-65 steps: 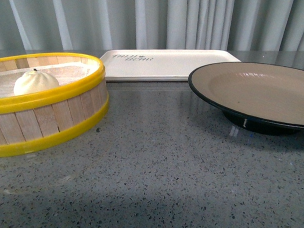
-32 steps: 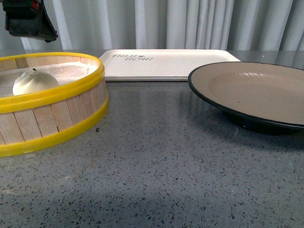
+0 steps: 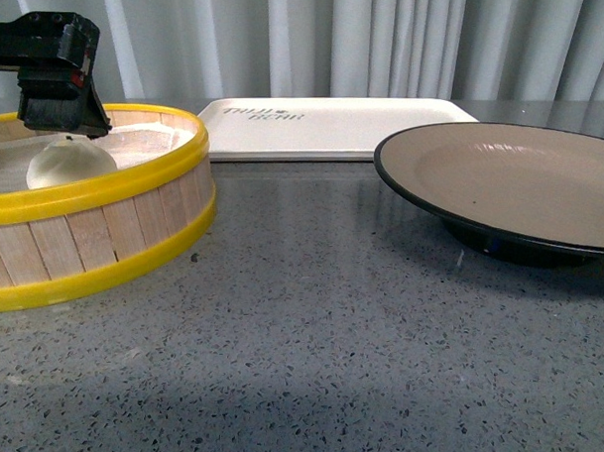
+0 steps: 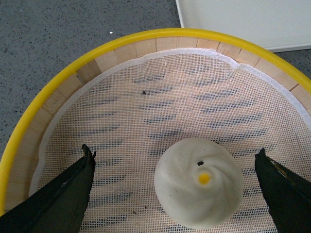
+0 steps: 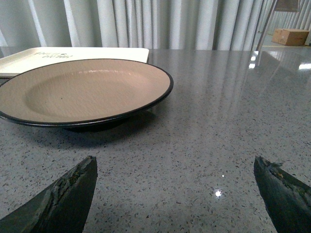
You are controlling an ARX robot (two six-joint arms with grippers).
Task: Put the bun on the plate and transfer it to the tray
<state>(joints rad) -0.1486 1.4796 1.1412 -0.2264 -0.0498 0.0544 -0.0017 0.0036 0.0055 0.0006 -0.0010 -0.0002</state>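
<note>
The cream-white bun [image 3: 70, 163] [image 4: 199, 182] lies on the mesh liner inside a yellow-rimmed wooden steamer basket [image 3: 134, 242] [image 4: 58, 92] at the left. My left gripper [image 3: 58, 125] [image 4: 176, 184] hangs just above the bun, open, with a fingertip on either side and not touching it. The tan plate with a black rim [image 3: 430, 197] [image 5: 29, 121] stands at the right. The off-white tray [image 3: 378, 134] [image 5: 121, 52] lies behind, between basket and plate. My right gripper [image 5: 175, 194] is open above bare tabletop beside the plate; the front view does not show it.
The grey speckled tabletop [image 3: 316, 335] stretches in front of basket and plate. Pale curtains [image 3: 375, 35] close off the back. A cardboard box [image 5: 291, 36] sits far off past the table in the right wrist view.
The left gripper has come down from the top left corner of the front view to just over the bun in the basket. Bun, plate and tray have not moved.
</note>
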